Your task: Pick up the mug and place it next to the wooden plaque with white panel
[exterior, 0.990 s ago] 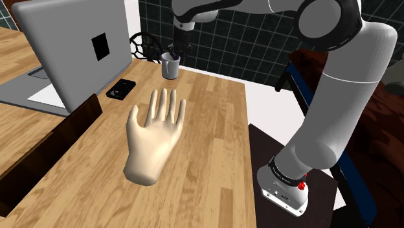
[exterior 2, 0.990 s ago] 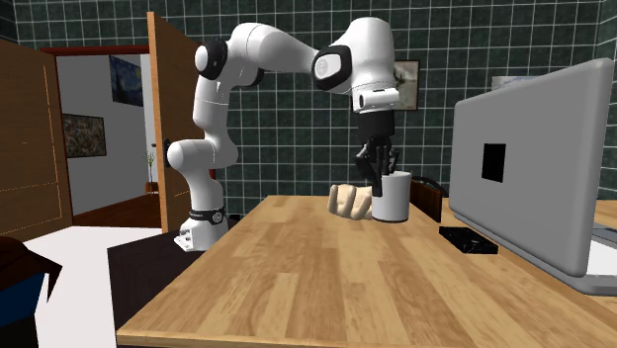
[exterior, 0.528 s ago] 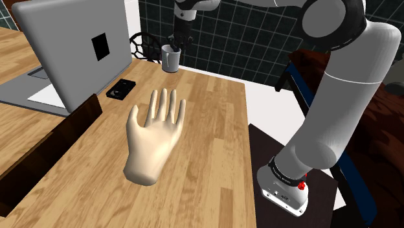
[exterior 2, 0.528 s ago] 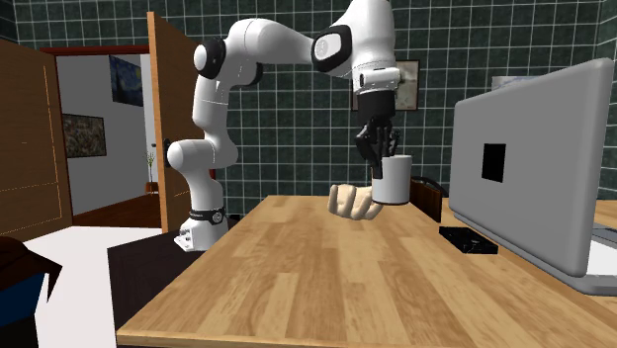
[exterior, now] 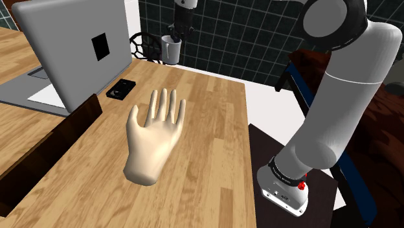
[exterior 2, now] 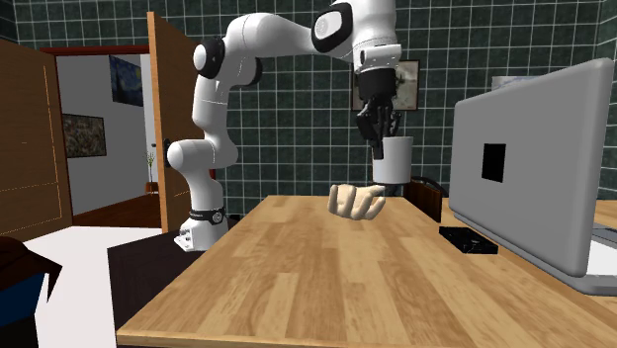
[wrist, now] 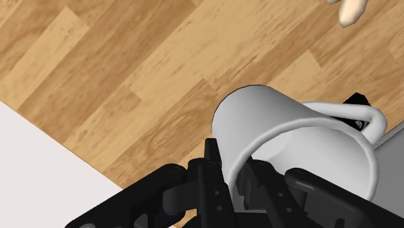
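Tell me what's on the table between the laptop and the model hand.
Between the grey laptop and the pale model hand lie a small flat black object and the end of a dark wooden board, seen in the shoulder view.

Dark green tiled wall, open wooden door, pale wooden table.

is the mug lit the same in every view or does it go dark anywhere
Shoulder view: the mug looks dull grey against the dark tiles. Second exterior view: bright white, evenly lit. Wrist view: its wall shades from white to grey, no glare.
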Controlling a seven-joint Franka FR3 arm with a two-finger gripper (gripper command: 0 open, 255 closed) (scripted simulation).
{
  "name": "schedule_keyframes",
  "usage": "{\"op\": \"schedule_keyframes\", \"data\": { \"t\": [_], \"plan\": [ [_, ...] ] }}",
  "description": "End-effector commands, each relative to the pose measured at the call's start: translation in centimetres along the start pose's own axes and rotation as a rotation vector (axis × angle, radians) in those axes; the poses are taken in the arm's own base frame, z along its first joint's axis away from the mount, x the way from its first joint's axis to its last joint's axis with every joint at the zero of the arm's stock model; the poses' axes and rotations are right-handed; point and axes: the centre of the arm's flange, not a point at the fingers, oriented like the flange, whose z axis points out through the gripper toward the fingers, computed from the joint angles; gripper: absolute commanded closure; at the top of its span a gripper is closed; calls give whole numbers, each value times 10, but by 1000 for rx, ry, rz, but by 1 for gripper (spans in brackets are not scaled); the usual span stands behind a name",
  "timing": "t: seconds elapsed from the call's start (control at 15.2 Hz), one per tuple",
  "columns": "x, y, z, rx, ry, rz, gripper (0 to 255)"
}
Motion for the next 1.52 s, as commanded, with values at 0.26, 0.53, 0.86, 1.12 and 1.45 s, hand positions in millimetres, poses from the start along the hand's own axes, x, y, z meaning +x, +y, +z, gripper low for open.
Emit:
{"op": "schedule_keyframes", "data": {
  "t": [0.26, 0.53, 0.86, 1.12, 1.45],
  "plan": [
    [-13, -65, -1, 0, 0, 0, 255],
    [-25, -116, 1, 0, 0, 0, 255],
    [-39, -181, 5, 0, 0, 0, 255],
    [-50, -232, 7, 0, 0, 0, 255],
    [-60, -272, 20, 0, 0, 0, 255]
  ]
}}
